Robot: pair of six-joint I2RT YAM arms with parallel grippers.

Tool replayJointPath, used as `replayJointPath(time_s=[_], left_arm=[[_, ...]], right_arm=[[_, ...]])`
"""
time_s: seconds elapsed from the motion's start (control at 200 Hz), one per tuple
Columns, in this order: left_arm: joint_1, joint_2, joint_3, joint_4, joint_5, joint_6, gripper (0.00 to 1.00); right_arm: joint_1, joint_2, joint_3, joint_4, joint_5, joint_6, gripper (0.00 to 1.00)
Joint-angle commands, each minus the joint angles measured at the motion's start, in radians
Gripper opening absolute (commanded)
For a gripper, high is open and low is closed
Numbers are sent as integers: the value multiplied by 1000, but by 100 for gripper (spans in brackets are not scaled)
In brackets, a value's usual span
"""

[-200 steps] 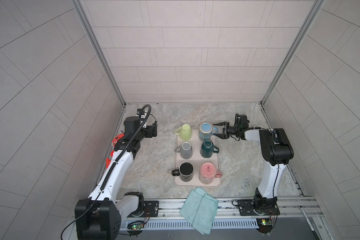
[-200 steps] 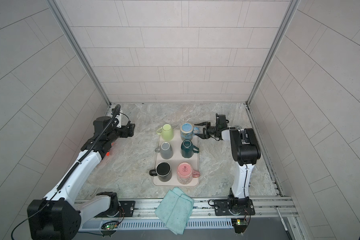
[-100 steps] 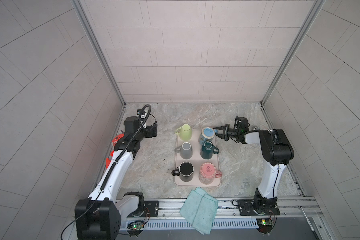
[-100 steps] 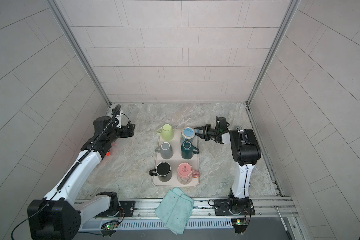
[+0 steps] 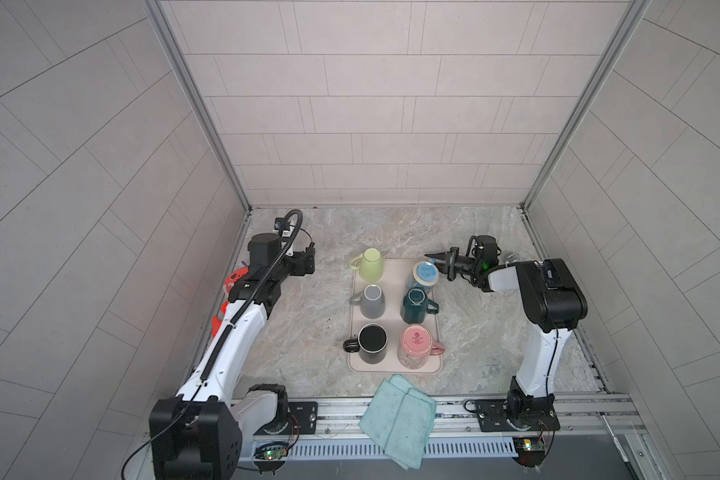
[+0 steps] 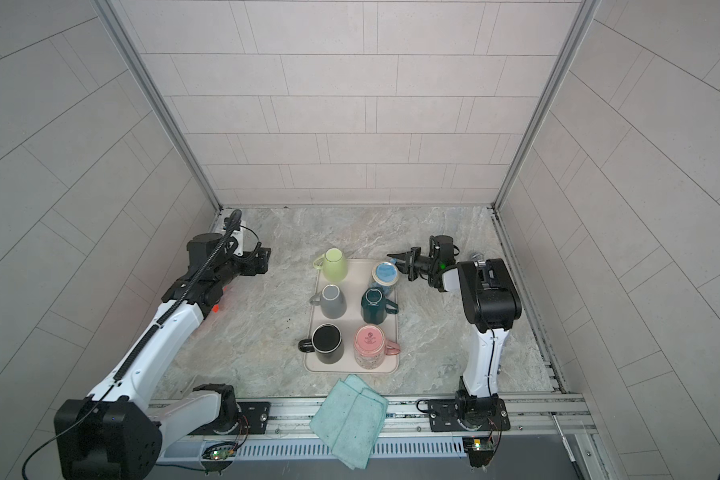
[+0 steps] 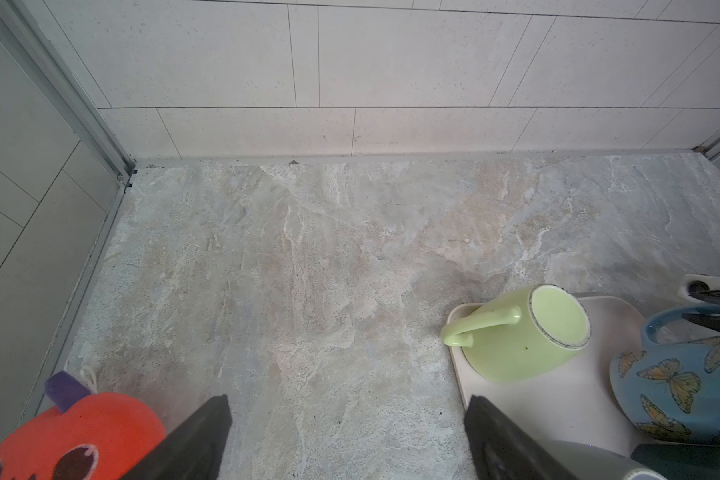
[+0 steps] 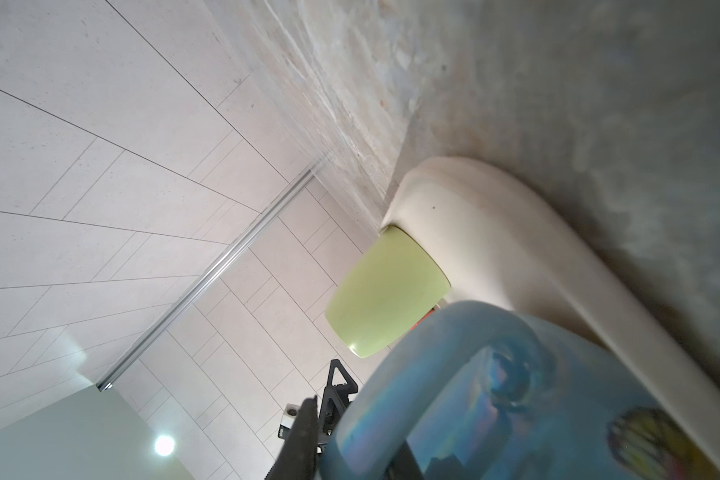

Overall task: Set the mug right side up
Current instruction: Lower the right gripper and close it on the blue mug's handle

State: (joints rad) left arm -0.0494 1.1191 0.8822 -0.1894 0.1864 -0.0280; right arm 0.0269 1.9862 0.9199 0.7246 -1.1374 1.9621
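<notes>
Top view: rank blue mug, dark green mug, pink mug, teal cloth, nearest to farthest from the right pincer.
1. Blue mug, at the right pincer, back right.
2. Dark green mug, middle right.
3. Pink mug, front right.
4. Teal cloth, front edge.

You had the tray mid-table with six mugs on it, two across, three deep. The right gripper sat right of the back-right mug, at its handle. The left gripper hung well left of the tray, a toy beside it by the wall. The cloth lay before the tray, over the rail.
</notes>
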Motion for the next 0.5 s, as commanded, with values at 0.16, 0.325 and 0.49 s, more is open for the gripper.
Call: replayJointPath(time_s=[0.16,0.325,0.49], left_arm=[[-9,-13,25,-5,-10,3,94],[-10,-10,26,-7,-16,3,94],[-10,-7,25,-4,-18,4,94]], right_arm=[[16,87,-27,267,82,192,6],[34,140,-13,420,97,283,0],[38,156,19,480,96,304,0]])
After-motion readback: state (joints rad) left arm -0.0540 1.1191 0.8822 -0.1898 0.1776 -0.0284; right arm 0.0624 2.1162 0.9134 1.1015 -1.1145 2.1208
